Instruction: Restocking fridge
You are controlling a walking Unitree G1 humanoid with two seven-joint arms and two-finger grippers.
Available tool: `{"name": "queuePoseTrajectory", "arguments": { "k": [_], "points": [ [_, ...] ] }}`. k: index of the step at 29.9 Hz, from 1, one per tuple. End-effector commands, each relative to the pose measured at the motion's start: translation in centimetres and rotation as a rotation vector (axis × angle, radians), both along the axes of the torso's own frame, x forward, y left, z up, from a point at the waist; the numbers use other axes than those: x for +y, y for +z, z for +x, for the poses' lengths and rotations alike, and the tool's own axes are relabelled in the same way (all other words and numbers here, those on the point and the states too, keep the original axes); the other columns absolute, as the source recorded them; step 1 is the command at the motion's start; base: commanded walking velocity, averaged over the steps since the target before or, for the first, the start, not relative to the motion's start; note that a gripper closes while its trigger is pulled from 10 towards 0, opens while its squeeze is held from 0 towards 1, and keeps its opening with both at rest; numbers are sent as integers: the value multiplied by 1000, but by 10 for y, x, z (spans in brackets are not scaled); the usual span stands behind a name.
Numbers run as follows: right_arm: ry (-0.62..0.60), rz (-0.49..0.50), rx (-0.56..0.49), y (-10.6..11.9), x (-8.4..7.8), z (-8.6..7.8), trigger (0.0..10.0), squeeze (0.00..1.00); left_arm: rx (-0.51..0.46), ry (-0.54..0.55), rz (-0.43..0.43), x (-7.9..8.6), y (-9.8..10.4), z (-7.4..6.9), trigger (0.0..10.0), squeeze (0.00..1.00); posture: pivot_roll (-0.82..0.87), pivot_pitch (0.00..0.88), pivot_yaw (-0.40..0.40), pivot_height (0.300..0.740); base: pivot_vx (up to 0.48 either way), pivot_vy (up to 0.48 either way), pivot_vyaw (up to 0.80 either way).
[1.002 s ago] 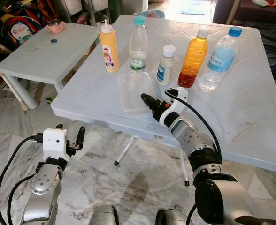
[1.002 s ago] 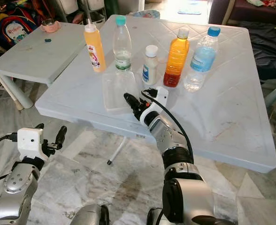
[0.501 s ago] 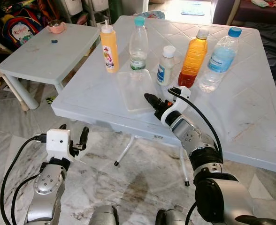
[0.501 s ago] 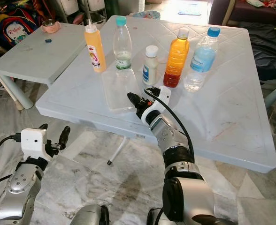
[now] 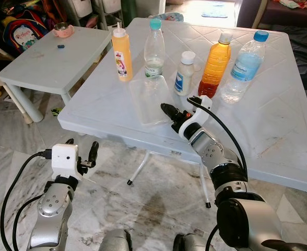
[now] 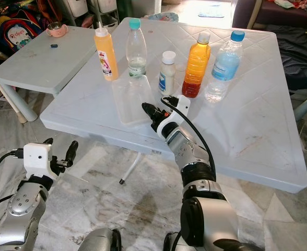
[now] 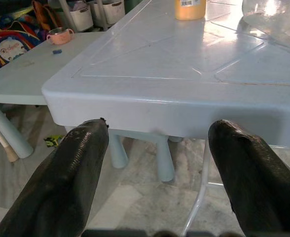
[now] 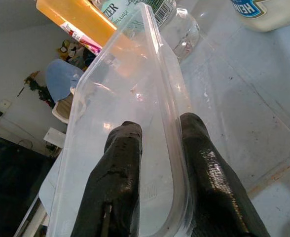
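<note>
Clear plastic rectangular container (image 5: 149, 99) sits near the front edge of the white plastic table (image 5: 279, 130), ahead of the bottle row. Right gripper (image 8: 157, 143) straddles its thin rim, one finger inside, one outside, pinching it. I'd lift slowly and level; the wall looks flexible. Left gripper (image 7: 155, 148) hangs wide apart in front of the table edge.
</note>
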State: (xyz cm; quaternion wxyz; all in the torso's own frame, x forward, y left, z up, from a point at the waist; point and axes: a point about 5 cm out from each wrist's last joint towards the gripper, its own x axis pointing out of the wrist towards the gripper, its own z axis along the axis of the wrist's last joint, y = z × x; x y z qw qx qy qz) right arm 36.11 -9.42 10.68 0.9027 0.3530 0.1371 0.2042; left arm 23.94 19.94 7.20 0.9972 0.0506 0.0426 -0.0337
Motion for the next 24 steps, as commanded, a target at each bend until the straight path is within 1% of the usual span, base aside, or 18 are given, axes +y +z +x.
{"name": "queuePoseTrajectory", "arguments": {
  "k": [1, 9, 10, 11, 12, 13, 20, 24],
  "points": [
    [-6, -35, 70, -13, -2, -4, 0, 0, 11, 5, 14, 2, -2, -1, 10000, 0, 140, 66, 44, 740, 0, 0, 0],
    [-10, -31, 73, -13, -2, -4, 0, 0, 10, 4, 13, 1, -3, 0, 10000, 0, 139, 65, 44, 740, 0, 0, 0],
    [-5, -96, -1, -18, -2, -23, 10000, 0, 32, 25, -5, -2, -7, 2, 10000, 0, 95, 55, 37, 740, -330, 0, 0],
    [2, -134, -58, -19, 0, -40, 10000, 0, 49, 39, -18, -4, -10, 4, 10000, 0, 95, 54, 37, 740, -337, 0, 0],
    [6, -154, -98, -18, 3, -53, 10000, 0, 59, 46, -26, -6, -12, 6, 10000, 0, 96, 53, 39, 740, -337, 0, 0],
    [8, -163, -118, -17, 4, -59, 10000, 0, 65, 49, -30, -6, -13, 7, 10000, 0, 96, 52, 38, 740, -337, 0, 0],
    [-5, -183, -144, -15, 0, -58, 10000, 0, 61, 49, -29, -7, -13, 10, 10000, 0, 94, 42, 37, 740, -341, 0, 0],
    [-14, -203, -152, -13, -7, -60, 10000, 0, 57, 53, -27, -6, -12, 11, 10000, 0, 95, 35, 32, 740, -339, 0, 0]
  ]
}}
